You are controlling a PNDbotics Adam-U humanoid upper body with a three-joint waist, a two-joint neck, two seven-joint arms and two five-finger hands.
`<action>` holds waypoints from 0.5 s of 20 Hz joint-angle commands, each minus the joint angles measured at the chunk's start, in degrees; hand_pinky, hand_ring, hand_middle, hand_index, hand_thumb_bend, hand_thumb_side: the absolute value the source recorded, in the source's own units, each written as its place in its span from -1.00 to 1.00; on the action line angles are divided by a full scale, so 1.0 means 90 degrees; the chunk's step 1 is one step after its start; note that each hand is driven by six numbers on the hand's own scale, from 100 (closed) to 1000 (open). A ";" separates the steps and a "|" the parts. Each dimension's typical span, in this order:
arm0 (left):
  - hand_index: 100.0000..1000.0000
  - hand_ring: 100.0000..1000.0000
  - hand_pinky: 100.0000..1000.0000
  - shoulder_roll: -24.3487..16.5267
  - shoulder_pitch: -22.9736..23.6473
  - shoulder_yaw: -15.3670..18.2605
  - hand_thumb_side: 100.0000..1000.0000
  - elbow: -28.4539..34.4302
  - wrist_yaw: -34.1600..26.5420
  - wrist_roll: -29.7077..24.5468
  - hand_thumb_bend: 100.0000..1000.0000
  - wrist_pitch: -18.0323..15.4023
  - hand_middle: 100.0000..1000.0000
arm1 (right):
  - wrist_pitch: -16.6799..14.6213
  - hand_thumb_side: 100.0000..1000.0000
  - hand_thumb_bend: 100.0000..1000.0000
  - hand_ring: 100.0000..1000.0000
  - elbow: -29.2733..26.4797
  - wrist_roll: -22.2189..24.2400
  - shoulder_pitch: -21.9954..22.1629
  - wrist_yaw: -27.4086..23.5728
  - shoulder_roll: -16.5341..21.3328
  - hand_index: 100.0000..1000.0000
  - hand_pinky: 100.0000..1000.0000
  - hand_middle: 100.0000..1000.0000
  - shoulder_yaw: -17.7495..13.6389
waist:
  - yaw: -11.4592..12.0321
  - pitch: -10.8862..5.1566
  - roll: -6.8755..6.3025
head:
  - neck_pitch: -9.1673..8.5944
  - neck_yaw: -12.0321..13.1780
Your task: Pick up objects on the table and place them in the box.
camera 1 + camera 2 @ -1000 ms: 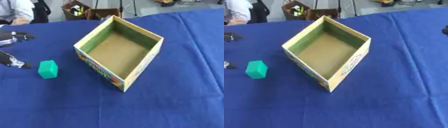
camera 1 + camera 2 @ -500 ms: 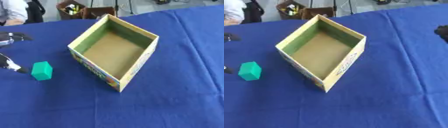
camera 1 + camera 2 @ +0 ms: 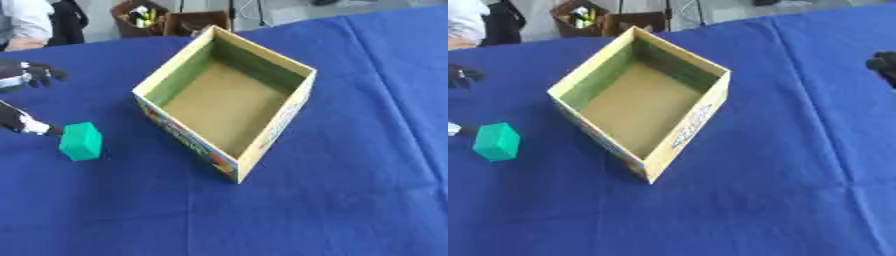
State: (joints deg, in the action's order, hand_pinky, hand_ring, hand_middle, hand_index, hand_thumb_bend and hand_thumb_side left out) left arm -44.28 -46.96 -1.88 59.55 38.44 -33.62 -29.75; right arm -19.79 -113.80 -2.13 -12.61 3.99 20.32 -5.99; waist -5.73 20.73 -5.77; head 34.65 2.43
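Just left hand (image 3: 26, 122) beside green block (image 3: 81, 141), box (image 3: 262, 145) near.

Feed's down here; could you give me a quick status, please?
Left hand open, fingertip beside green block. Right hand at right edge, fingers unclear. Box empty, path clear.

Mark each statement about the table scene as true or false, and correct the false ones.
1. The box is empty. True.
2. The green block lies inside the box. False: it lies on the blue cloth, to the box's left.
3. The left hand is beside the green block. True.
4. The cloth is red. False: it is blue.
5. The right hand holds the block. False: it shows at the right edge, far from the block.
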 commanded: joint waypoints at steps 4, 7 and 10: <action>1.00 0.60 0.50 -0.0158 -0.0183 -0.0021 0.08 0.0057 -0.0245 -0.1135 0.53 -0.0479 0.77 | 0.0059 0.64 -1.00 0.80 -0.0088 0.0022 -0.0058 0.0027 0.0036 0.67 0.88 0.40 -0.0011 | -0.0016 -0.0103 -0.0030 | -0.0030 0.0017; 1.00 0.62 0.51 -0.0166 -0.0202 -0.0043 0.06 0.0054 -0.0173 -0.1385 0.47 -0.0354 0.78 | 0.0084 0.64 -1.00 0.80 -0.0088 0.0027 -0.0069 0.0024 0.0036 0.67 0.88 0.40 -0.0008 | -0.0032 -0.0105 -0.0054 | -0.0030 0.0025; 1.00 0.63 0.52 -0.0126 -0.0213 -0.0060 0.04 0.0051 -0.0070 -0.1595 0.46 -0.0259 0.78 | 0.0095 0.64 -1.00 0.80 -0.0088 0.0030 -0.0089 0.0011 0.0034 0.67 0.89 0.40 -0.0003 | -0.0055 -0.0096 -0.0067 | -0.0040 0.0032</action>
State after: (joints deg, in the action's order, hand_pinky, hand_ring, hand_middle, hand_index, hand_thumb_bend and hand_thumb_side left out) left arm -44.15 -47.69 -2.57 59.56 37.48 -39.05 -24.32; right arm -19.04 -113.80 -1.90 -12.71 4.00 19.94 -5.98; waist -6.30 20.85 -6.59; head 34.65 2.51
